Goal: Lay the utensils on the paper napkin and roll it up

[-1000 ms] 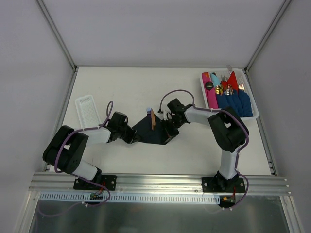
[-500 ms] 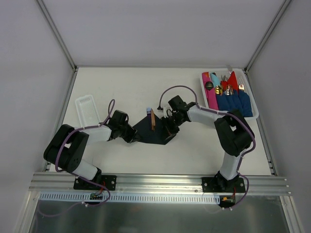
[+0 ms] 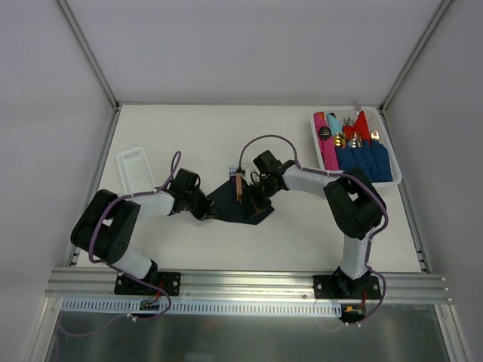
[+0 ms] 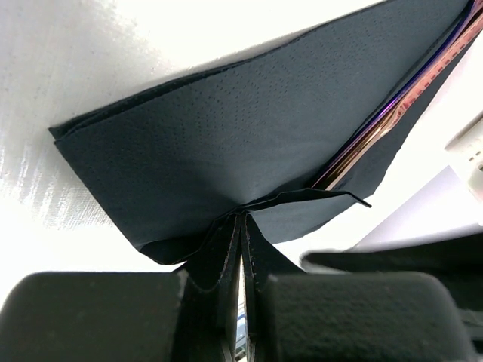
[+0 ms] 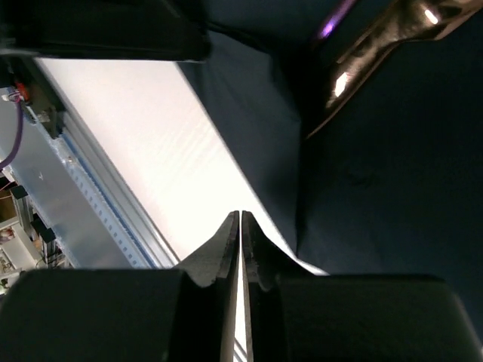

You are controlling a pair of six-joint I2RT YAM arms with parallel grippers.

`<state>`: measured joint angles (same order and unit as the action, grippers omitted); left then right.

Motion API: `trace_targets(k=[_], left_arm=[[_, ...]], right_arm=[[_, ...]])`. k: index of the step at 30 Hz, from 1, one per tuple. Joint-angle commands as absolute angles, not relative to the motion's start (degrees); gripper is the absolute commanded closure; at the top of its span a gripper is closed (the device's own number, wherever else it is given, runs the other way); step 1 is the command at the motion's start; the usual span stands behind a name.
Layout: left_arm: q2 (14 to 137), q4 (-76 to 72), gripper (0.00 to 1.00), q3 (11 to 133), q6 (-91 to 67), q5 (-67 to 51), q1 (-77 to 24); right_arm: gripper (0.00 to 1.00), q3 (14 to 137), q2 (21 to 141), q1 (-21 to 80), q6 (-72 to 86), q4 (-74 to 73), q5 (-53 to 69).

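The near-black paper napkin [image 3: 235, 207] lies folded at the table's middle, with copper-coloured utensils [image 3: 238, 185] sticking out of its far edge. My left gripper [image 3: 209, 213] is shut on the napkin's left corner; in the left wrist view the sheet [image 4: 226, 128] pinches up between the gripper's [image 4: 243, 217] tips, and a utensil [image 4: 392, 121] shows under the fold. My right gripper [image 3: 254, 199] is over the napkin's right part. In the right wrist view it [image 5: 240, 216] is shut with nothing seen between the tips, beside the napkin's edge [image 5: 362, 181] and a utensil [image 5: 377, 45].
A white tray [image 3: 394, 179] at the back right holds blue, red and pink rolled napkins with utensils. An empty white tray [image 3: 136, 170] lies at the left.
My right gripper has moved a little left over the napkin. The napkin looks about the same. The left gripper has kept its hold.
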<state>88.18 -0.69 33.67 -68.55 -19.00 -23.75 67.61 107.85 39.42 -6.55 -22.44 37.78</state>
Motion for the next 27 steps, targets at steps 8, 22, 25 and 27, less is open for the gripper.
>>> trace_targets(k=[8, 22, 25, 27], left_arm=[[86.0, 5.8, 1.0, 32.9, -62.5, -12.7, -23.1], [74.7, 4.4, 0.9, 34.5, -54.4, -15.3, -26.0], [75.7, 3.3, 0.9, 34.5, -55.0, -15.4, -27.7], [77.2, 2.6, 0.91, 34.5, -55.5, -15.4, -28.3]], right_arm=[[0.94, 69.3, 112.7, 38.8, -3.4, -21.6, 34.8], [0.95, 69.3, 115.0, 38.2, -1.7, -22.5, 35.9], [0.94, 69.4, 115.2, 37.9, -1.5, -22.7, 36.3], [0.94, 69.4, 115.3, 37.6, -1.5, -22.7, 36.6]])
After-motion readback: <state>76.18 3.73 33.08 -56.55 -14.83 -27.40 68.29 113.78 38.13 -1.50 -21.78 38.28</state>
